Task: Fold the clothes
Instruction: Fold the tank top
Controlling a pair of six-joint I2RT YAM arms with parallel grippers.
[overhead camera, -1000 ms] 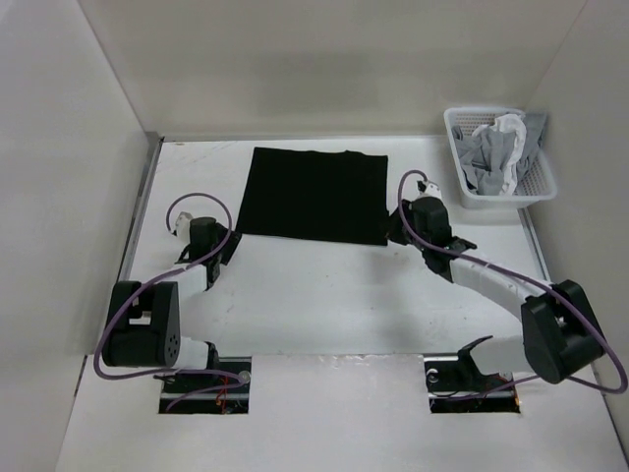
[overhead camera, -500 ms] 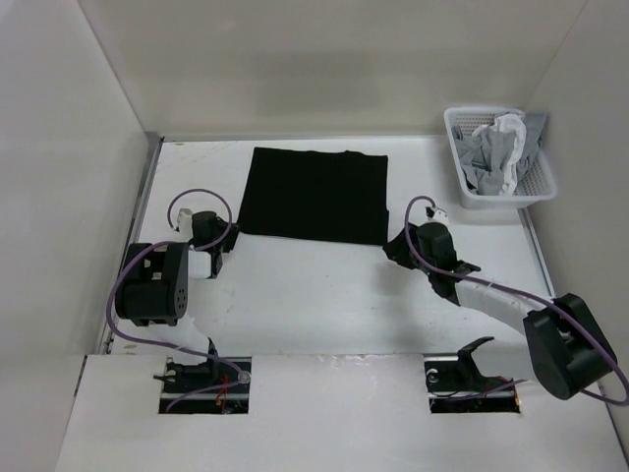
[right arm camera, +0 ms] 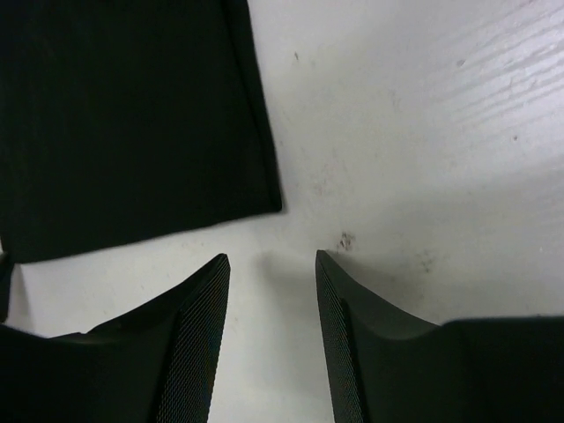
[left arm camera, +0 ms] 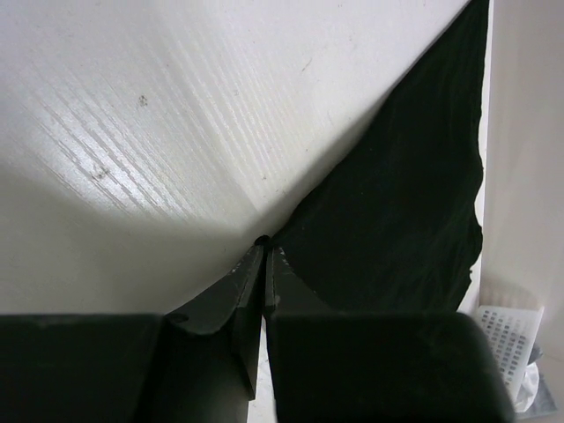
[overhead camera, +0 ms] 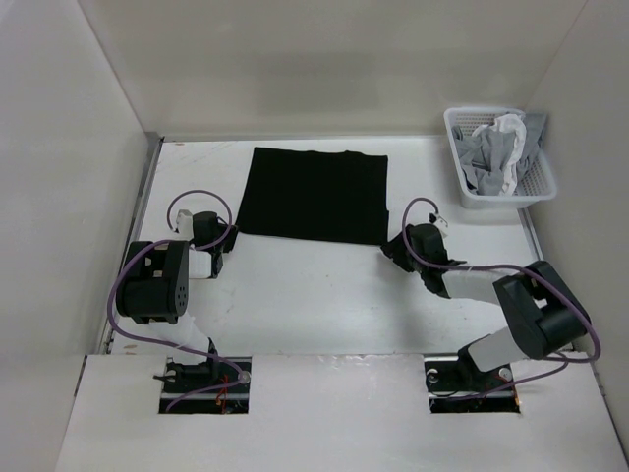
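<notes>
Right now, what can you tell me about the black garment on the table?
The black garment is plain, matte soft fabric, laid out as a flat rectangle, lying on the white table near its far side. The shut left fingers reach its near left corner; a pinch cannot be confirmed. The open right fingers stand just short of its near right corner, not touching.

Bright even light, soft shadows, glare streaks on table [left arm camera: 115, 132], top view sharp
</notes>
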